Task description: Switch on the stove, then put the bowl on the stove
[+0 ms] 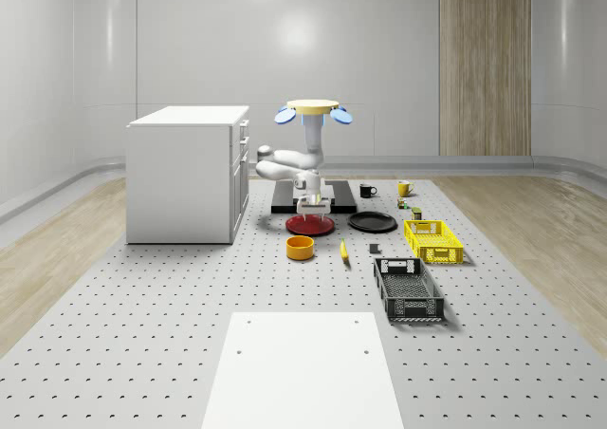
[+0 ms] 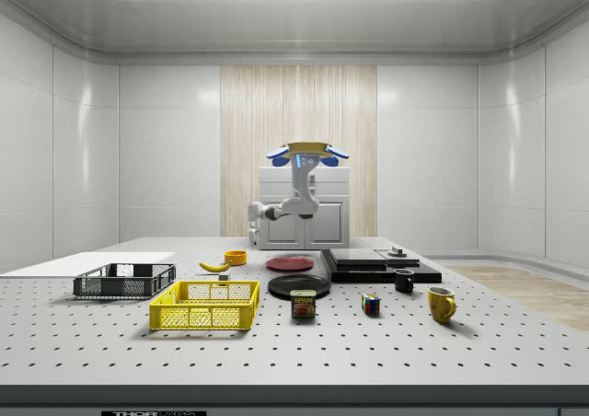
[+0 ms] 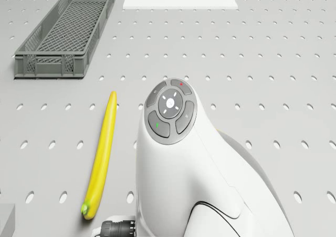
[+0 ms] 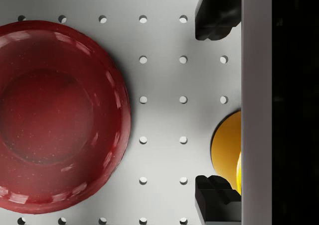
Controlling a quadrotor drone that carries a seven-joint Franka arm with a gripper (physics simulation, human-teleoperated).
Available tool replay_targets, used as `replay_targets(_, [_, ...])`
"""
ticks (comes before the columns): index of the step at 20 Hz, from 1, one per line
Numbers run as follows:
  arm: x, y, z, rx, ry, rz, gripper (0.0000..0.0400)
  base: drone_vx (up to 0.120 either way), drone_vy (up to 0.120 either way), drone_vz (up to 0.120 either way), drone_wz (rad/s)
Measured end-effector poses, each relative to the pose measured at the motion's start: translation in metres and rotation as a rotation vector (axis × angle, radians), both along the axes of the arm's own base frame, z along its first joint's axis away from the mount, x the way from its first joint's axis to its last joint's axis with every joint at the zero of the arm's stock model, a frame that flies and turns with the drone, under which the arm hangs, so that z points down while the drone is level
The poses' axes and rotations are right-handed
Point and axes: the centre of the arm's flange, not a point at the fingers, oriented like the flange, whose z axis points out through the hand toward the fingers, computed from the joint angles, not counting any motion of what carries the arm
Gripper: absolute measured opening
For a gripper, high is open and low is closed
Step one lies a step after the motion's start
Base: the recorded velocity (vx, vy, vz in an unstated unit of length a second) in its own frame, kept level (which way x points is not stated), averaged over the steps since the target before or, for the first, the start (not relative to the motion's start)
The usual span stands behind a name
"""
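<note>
Gripper (image 4: 214, 105) wide open, empty, above the table beside the red plate (image 4: 55, 115); drone (image 1: 313, 109) hovers above. Drone view adds a banana (image 3: 101, 155).

Red plate (image 4: 55, 115), orange bowl (image 1: 301, 247)

Plate (image 1: 310, 225) before stove (image 1: 343, 199), bowl (image 1: 301, 248) nearer still, banana (image 1: 343, 250) just beside bowl.

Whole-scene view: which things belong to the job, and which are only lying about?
Job: stove, orange bowl, gripper open above the table beside the red plate, drone hovering near the stove.
Lying about: red plate, black plate, banana, yellow crate, grey crate, black mug, yellow mug.
</note>
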Motion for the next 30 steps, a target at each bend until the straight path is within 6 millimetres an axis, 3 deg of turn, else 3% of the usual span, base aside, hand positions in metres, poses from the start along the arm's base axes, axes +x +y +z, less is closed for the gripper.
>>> replay_targets(23, [0.000,0.000,0.000,0.000,0.000,0.000,0.0400,0.120,0.000,-0.043,0.000])
replay_targets(30, [0.000,0.001,0.016,0.000,0.000,0.000,0.0400,0.000,0.000,0.000,0.000])
